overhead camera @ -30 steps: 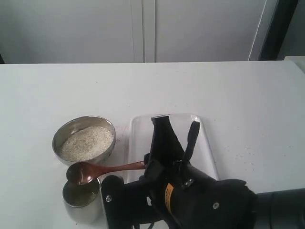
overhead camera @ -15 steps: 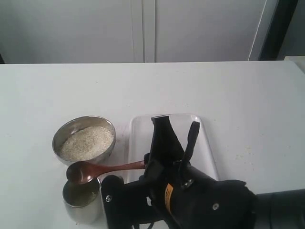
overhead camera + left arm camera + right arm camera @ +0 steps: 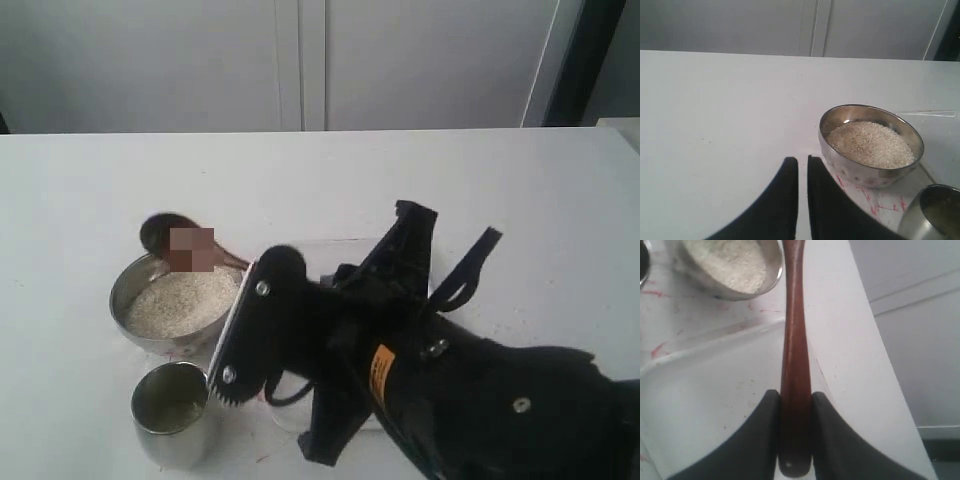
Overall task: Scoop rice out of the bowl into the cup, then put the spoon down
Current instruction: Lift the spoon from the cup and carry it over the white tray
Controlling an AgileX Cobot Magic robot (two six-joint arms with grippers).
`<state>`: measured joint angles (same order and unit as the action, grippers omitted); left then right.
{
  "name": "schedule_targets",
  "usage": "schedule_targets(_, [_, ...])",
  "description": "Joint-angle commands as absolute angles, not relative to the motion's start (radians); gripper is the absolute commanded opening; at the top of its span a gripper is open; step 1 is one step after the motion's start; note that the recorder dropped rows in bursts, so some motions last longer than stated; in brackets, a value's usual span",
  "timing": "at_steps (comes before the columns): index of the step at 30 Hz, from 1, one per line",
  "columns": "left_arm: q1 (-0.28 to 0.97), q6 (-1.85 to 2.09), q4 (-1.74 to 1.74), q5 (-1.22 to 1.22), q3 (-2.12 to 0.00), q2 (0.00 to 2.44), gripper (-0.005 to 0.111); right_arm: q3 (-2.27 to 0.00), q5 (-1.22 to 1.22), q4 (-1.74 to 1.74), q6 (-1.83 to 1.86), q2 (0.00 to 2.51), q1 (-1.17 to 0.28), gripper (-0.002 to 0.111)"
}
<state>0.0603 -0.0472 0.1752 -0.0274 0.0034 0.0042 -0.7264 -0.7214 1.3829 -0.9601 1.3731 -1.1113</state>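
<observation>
The steel bowl (image 3: 128, 300) holds a bed of white rice (image 3: 185, 300) at the left of the table. The steel cup (image 3: 172, 410) stands just in front of it, with a little rice in its bottom. My right gripper (image 3: 795, 395) is shut on the handle end of the reddish-brown wooden spoon (image 3: 794, 335). The spoon's scoop (image 3: 163, 232) hangs over the bowl's far rim; a blur hides part of it. My left gripper (image 3: 801, 161) hovers near the bowl (image 3: 867, 172), slightly open with nothing in it. Rice (image 3: 870, 145) and the cup (image 3: 940, 215) show there too.
A clear shallow tray (image 3: 715, 385) lies to the right of the bowl, mostly covered by my right arm (image 3: 420, 380) in the exterior view. Red pen marks (image 3: 875, 197) dot the table by the bowl. White cabinet doors stand behind the table.
My right arm has swung and lifted. The spoon's scoop has gone from just above the cup, across the bowl, to its far rim. Bowl and cup have not moved.
</observation>
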Motion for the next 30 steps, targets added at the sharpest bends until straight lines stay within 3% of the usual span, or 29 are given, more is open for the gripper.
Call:
schedule_targets(1, [0.063, -0.049, 0.185, -0.024, 0.0, 0.0, 0.014, -0.767, -0.716, 1.348, -1.113, 1.324, -1.065, 0.0])
schedule_targets(10, [0.063, -0.049, 0.185, -0.024, 0.0, 0.0, 0.014, -0.875, -0.62, 1.048, -1.099, 1.296, -0.923, 0.0])
schedule_targets(30, [0.063, -0.049, 0.185, -0.024, 0.0, 0.0, 0.014, -1.134, -0.772, 0.256, -0.414, 1.422, -0.65, 0.0])
